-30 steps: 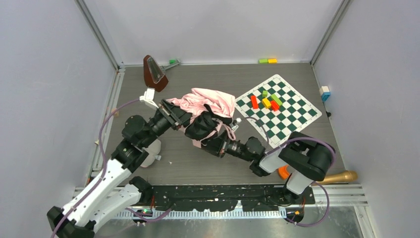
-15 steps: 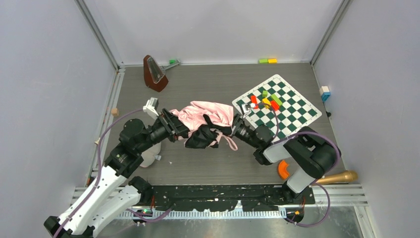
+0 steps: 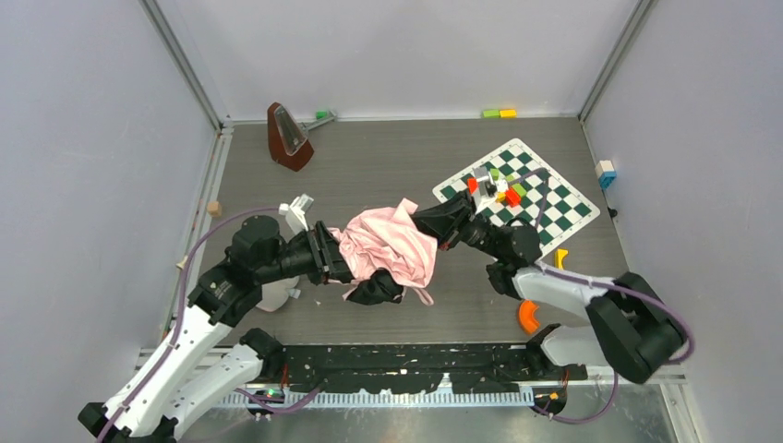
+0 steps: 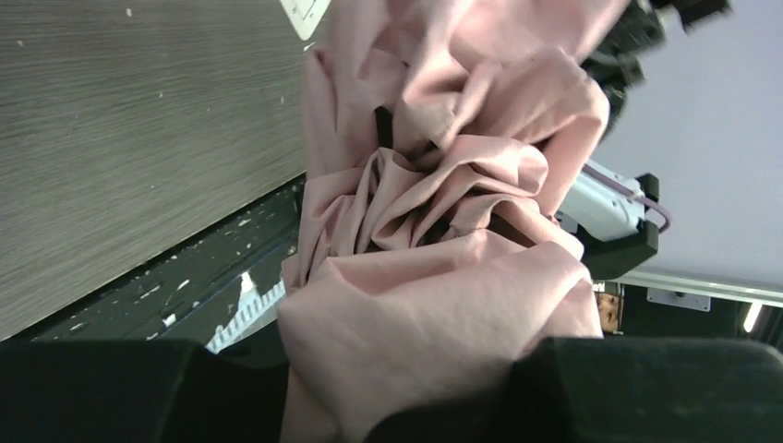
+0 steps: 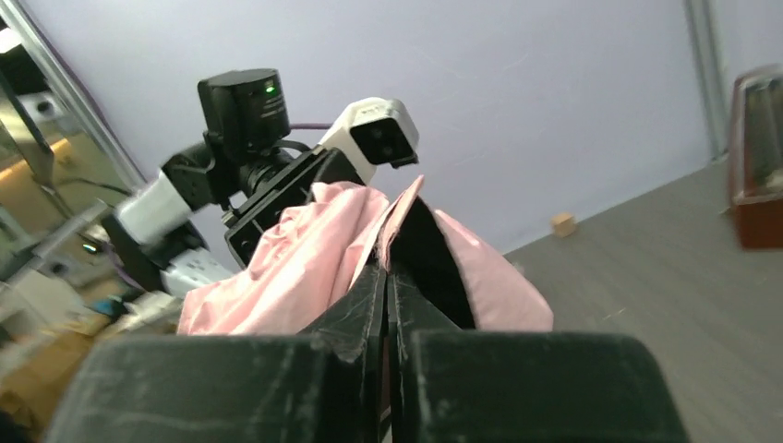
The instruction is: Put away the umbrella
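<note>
– Slipping is what should be worried about here imo. The pale pink and black fabric folding umbrella point(image 3: 388, 251) is strung between both arms over the middle of the grey wood-grain bench point(image 3: 388, 157), but only loose cloth seems to be gripped. The left gripper point(image 3: 340, 261) is clamped around a fat wad of pink canopy. The right gripper point(image 3: 436, 224) is pinched fully together on a thin fold at the canopy's edge. No rib or shaft can be seen in either grip.

– Agreed. If the arms get pulled apart, that thin fold could be yanked out of the right gripper, or the cloth strained against the ribs. Also, the right wrist sits right over the small coloured blocks point(image 3: 506, 189) on the green-and-white checkered mat point(image 3: 554, 217). Those could be knocked if it's swung low.

– How does the thing look otherwise?

– Pretty messy lol. It's mostly pink side out and bunched in deep folds, nothing rolled neatly. A black lump of canopy point(image 3: 377, 288) is hung at the near underside, with a pink strap loop point(image 3: 425, 297) dangled beside it. The handle can't be made out, and whether that low part is touching the bench can't be told.
</note>
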Robot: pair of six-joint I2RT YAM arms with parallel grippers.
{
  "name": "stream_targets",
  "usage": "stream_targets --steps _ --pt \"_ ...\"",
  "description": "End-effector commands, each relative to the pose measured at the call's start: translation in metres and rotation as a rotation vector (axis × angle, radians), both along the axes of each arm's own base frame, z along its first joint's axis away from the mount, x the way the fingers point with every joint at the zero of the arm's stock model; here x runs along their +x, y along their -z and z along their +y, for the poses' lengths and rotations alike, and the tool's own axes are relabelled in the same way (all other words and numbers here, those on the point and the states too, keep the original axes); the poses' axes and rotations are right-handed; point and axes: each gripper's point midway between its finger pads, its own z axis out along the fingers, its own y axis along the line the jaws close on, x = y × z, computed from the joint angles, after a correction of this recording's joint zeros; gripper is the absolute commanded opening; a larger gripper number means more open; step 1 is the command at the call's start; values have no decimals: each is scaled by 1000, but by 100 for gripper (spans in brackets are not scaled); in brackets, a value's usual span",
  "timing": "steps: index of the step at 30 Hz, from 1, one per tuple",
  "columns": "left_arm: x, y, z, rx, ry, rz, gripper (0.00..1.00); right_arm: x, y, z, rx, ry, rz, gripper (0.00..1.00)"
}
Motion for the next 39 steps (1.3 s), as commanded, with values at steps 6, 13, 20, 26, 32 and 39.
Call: stream_targets --steps 6,13,20,26,32,39 --pt "4 79 -5 189 75 243 0 -29 -22 -11 -193 446 -389 6" --pt "14 107 0 312 34 340 0 -55 0 5 -341 510 -512 6" --pt "24 154 10 432 -40 407 0 -96 40 63 -535 512 -609 6" --pt "23 201 28 606 -67 505 0 -134 89 99 -651 464 -683 6" --pt "9 240 37 765 -32 667 0 -158 128 122 -669 340 -620 6" --pt "-4 275 23 828 -17 717 0 -134 104 99 -459 374 -410 6"
